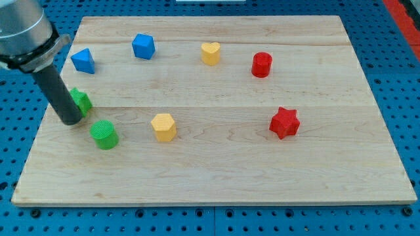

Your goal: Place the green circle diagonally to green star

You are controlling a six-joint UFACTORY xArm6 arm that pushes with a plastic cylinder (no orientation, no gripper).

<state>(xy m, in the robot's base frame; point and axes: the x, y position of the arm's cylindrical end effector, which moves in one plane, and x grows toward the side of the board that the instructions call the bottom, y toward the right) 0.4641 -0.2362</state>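
A pale wooden board (pixel 216 164) lies on a blue perforated bench (pixel 394 39) and fills most of the view. There is no claw to report as open or closed: the arm ends in a dark rod, and my tip (pixel 69 121) rests on the board near its left edge. The green star (pixel 81 101) sits just right of the rod, partly hidden behind it, so its shape is hard to be sure of; rod and star look to be touching. The green circle (pixel 104 134) stands just right of and nearer than my tip, close beside it, diagonally below the star. At the far left are a blue triangle (pixel 83 60) and a blue cube (pixel 143 46). Further right along the far side come a yellow heart (pixel 210 53) and a red cylinder (pixel 262 64). A yellow hexagon (pixel 163 126) sits near the middle, and a red star (pixel 285 122) well to the right.
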